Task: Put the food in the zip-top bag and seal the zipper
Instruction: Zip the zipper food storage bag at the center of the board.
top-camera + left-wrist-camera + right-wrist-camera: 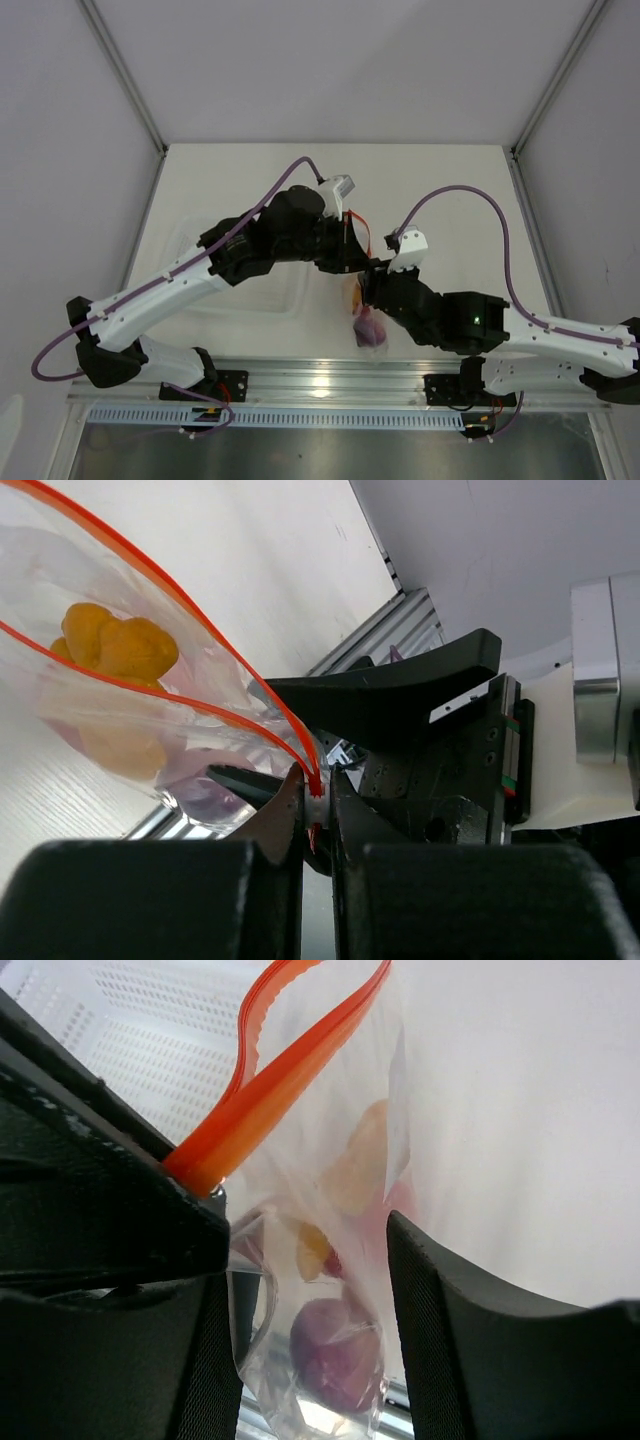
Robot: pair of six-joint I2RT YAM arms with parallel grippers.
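Observation:
The zip-top bag (368, 322) hangs between my two grippers above the table's near middle. My left gripper (347, 250) is shut on one end of the red-orange zipper (316, 780), which runs up to the left and gapes open (150, 570). The orange-yellow food (115, 645) lies inside the bag. My right gripper (310, 1260) is open, with one finger on each side of the hanging bag. The zipper (270, 1090) rises past its left finger (190, 1250). Inside the bag I see the purple food (335, 1352), the orange-yellow food (355, 1172) and a bit of the red one (331, 1263).
A rigid clear tray (190, 240) lies on the table left of the bag, under my left arm; its dotted base (120, 1040) shows in the right wrist view. An aluminium rail (330, 378) runs along the table's near edge, just below the bag.

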